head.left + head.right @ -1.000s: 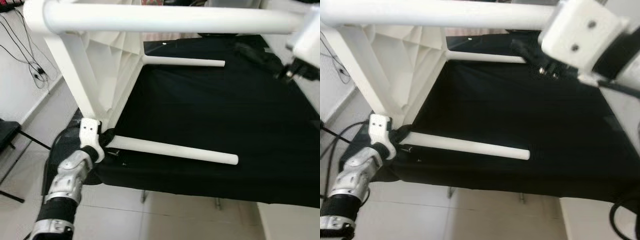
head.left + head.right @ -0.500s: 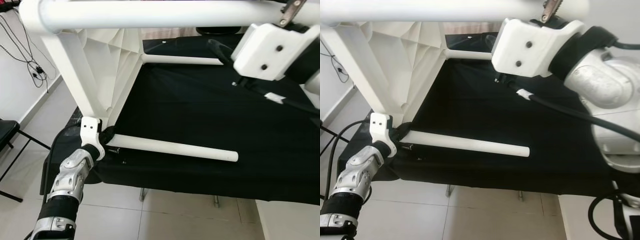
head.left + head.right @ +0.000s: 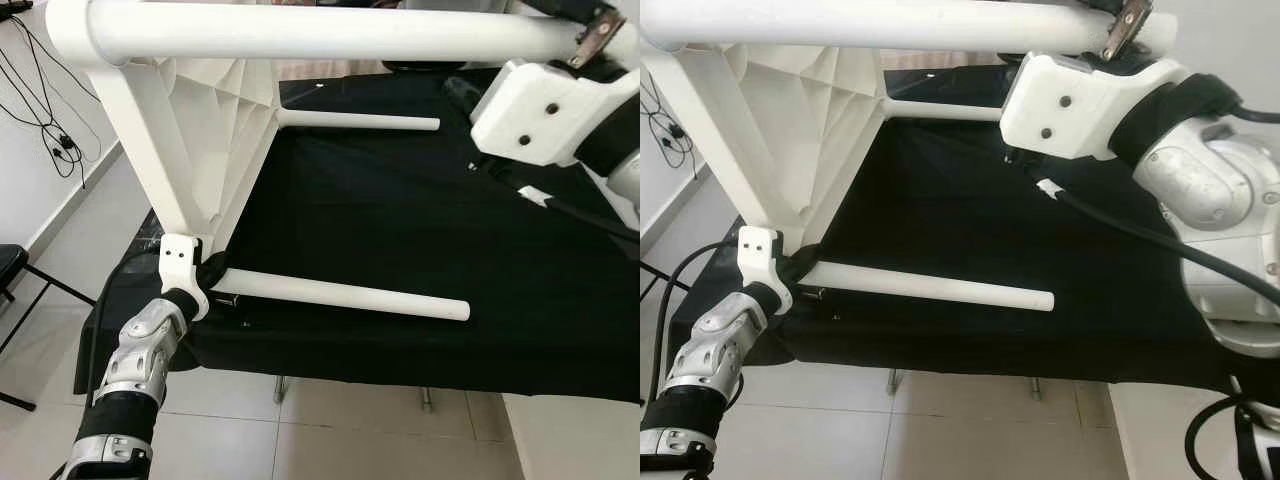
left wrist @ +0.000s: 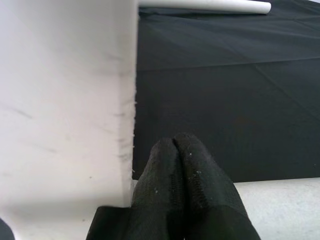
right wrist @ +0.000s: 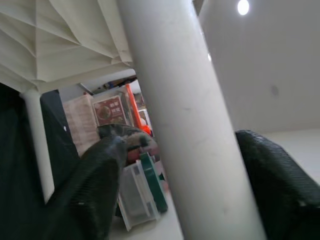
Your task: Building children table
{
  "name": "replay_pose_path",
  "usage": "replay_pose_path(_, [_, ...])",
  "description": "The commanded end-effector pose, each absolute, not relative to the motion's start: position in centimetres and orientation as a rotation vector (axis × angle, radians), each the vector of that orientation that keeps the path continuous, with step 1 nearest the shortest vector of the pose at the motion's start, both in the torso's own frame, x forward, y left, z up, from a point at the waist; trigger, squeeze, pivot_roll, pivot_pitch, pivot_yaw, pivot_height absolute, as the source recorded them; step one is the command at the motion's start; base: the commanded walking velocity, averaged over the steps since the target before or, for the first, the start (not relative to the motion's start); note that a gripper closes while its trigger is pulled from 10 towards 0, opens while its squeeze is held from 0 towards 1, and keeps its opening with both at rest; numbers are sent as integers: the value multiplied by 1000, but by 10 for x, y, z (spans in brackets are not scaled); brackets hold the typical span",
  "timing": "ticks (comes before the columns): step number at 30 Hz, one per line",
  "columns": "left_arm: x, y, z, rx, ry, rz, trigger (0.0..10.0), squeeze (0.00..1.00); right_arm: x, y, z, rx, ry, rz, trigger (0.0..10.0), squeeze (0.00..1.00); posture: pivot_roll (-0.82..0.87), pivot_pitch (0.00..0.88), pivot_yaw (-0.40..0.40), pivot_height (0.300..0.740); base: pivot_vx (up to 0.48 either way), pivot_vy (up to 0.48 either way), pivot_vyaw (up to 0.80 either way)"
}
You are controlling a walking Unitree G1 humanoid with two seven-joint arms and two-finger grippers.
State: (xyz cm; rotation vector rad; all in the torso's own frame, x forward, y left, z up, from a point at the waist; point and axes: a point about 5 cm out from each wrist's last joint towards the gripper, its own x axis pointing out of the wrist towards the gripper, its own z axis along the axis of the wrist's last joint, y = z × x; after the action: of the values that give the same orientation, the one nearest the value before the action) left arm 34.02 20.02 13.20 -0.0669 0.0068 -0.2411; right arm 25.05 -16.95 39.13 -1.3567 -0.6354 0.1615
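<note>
On the black-draped work surface [image 3: 420, 230] in front of you, the white children's table [image 3: 210, 150] lay tipped on its side, its ribbed underside facing right and its legs pointing out sideways. You could see three of them: the lower leg [image 3: 345, 295] lying along the cloth near its front edge, the far leg [image 3: 360, 121] stretched across the back, and the top leg [image 3: 320, 32] running across high and close to the camera.

Your left gripper [image 4: 182, 167] sat at the table's lower front corner, where the lower leg meets the tabletop; its two black fingers were pressed together with no gap between them, resting against the base of that leg beside the white edge.

Your right gripper [image 5: 170, 165] was raised to the top leg near its free end. Its fingers [image 5: 95, 190] stood apart with the white tube between them, one on each side; you could not tell from the wrist view whether they actually pressed on it.

Left of the table, black cables [image 3: 45, 110] hung against the white wall, and pale floor tiles [image 3: 330, 440] showed below the cloth's front edge.
</note>
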Motion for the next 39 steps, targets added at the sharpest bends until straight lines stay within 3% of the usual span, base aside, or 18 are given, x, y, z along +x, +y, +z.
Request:
replay_pose_path(1, [337,207,122,-79,47,-200,10000,0,252,-165,386,-1363,-626,169,0,0,-240,124,39,740,0,0,0])
replay_pose_path(15, [341,240,129,-162,8,30,10000,0,254,-166,382,-1361,-612,149,0,0,-235,127,33,740,0,0,0])
replay_pose_path(22, [341,279,156,-167,-101,199,10000,0,261,-173,377,-1351,-560,110,0,0,-223,124,30,740,0,0,0])
replay_pose_path(29, [333,342,259,-2,-401,357,10000,0,285,-208,354,-1213,-402,12,0,0,-183,108,34,740,0,0,0])
replay_pose_path(32, [329,350,282,37,-461,370,10000,0,291,-214,348,-1183,-370,-4,0,0,-171,106,34,740,0,0,0])
replay_pose_path(35, [317,362,338,106,-596,387,10000,0,305,-227,327,-1110,-277,-32,0,0,-142,98,38,740,0,0,0])
replay_pose_path(39, [314,364,355,125,-634,380,10000,0,310,-230,317,-1048,-234,-32,0,0,-131,94,41,740,0,0,0])
